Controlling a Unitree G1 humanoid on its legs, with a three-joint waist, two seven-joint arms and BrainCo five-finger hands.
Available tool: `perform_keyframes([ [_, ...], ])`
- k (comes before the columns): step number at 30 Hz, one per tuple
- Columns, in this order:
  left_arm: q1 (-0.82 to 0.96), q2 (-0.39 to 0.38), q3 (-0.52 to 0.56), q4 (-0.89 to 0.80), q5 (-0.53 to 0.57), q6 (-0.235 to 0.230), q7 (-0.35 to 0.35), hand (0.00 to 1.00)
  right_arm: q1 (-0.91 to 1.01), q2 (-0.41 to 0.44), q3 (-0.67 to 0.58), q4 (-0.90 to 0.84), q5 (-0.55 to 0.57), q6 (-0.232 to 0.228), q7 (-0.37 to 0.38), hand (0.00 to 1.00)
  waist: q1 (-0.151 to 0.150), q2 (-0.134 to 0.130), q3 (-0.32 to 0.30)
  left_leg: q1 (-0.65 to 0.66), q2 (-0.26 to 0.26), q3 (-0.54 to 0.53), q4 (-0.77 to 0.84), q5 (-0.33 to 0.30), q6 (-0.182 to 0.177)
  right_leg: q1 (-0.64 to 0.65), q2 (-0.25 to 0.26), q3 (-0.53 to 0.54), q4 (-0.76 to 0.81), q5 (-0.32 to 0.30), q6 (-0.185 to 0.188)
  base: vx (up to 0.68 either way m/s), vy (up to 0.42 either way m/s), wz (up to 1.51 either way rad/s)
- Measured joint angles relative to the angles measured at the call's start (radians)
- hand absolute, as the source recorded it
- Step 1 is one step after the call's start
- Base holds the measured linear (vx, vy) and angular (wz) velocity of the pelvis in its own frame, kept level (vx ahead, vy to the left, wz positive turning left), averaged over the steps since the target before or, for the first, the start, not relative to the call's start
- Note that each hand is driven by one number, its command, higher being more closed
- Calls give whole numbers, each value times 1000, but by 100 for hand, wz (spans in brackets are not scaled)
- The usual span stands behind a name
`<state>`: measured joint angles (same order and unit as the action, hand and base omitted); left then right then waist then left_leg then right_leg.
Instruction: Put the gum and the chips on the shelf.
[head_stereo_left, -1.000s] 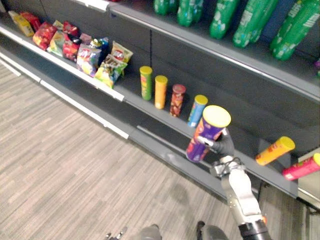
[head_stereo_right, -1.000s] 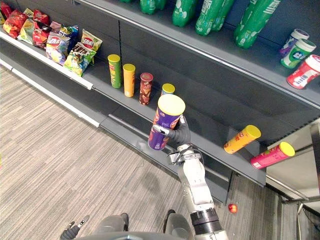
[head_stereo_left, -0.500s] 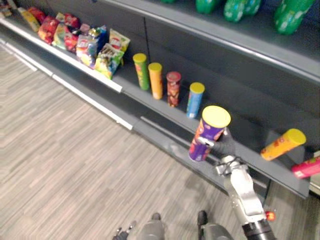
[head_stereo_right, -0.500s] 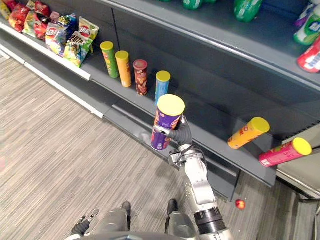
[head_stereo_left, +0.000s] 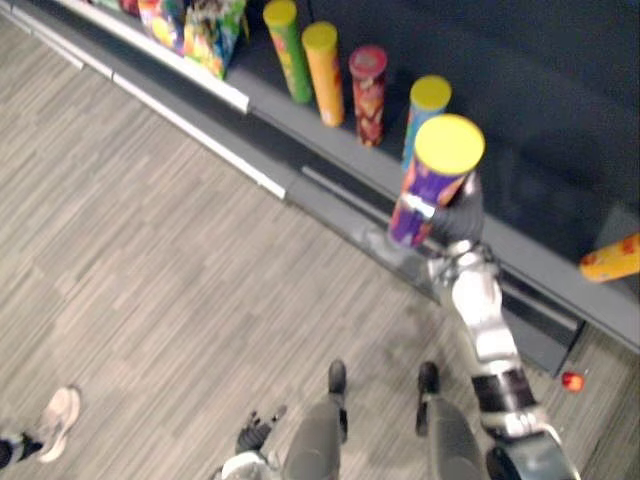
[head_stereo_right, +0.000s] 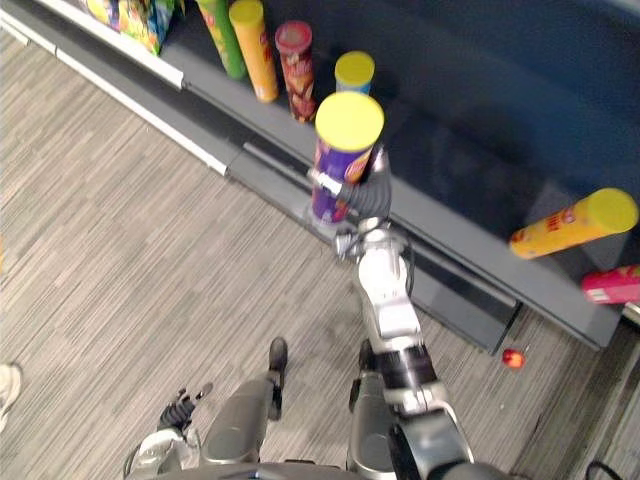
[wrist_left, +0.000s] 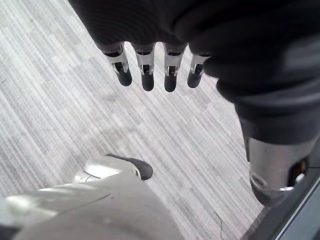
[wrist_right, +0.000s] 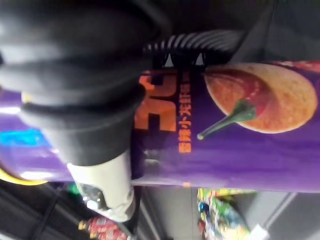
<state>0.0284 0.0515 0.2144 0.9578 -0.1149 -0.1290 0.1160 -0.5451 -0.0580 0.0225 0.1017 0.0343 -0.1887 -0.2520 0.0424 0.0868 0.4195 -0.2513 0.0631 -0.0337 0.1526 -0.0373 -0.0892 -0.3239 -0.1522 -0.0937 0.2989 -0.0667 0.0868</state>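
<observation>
Our head camera had tipped downward, so the whole view shifted. The purple chips can (head_stereo_left: 432, 180) stayed upright in our right hand (head_stereo_left: 455, 215), with fingers and thumb clamped round its lower body. It hung just in front of the blue can (head_stereo_left: 425, 105), not yet set on the shelf (head_stereo_left: 520, 255). Our left hand (wrist_left: 146, 75) hung well back from the blue can, its fingers straight and slightly apart. We judged the placing unfinished: the can still had to go in beside the blue can.
</observation>
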Motion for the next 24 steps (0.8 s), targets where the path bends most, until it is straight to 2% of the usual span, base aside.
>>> perform_keyframes([
  [3, -23, -1, -31, -22, -1, -17, 24, 0, -121, -15, -127, 123, -33, 4, -101, 100, 19, 12, 25, -50, -19, 1, 32, 0, 0, -71, -22, 12, 79, -28, 2, -116, 2, 7],
  [8, -28, -2, -63, -38, -40, -26, 37, 0, -211, -83, -236, 191, -34, 13, -198, 100, 25, 33, 46, -105, -36, -2, 49, 3, 2, -150, -43, 19, 160, -53, -2, -99, -29, 7],
  [14, -34, -9, -84, -83, -42, -36, 37, 0, -244, -99, -300, 187, -38, 14, -250, 100, 26, 40, 49, -155, -28, 25, 62, 15, -3, -219, -56, 18, 229, -73, -12, -62, -60, 8],
  [19, -38, -28, -101, -141, -79, -38, 41, 0, -250, -94, -343, 139, -77, 18, -325, 100, 45, 52, 49, -194, -19, 54, 80, 22, -6, -268, -59, 25, 262, -79, -15, -21, -41, 1],
  [24, -43, -58, -126, -162, -81, -38, 47, 0, -305, -102, -371, 137, -76, 19, -351, 100, 45, 63, 50, -216, -15, 80, 85, 26, -5, -306, -60, 40, 279, -80, -17, -4, -33, -5],
])
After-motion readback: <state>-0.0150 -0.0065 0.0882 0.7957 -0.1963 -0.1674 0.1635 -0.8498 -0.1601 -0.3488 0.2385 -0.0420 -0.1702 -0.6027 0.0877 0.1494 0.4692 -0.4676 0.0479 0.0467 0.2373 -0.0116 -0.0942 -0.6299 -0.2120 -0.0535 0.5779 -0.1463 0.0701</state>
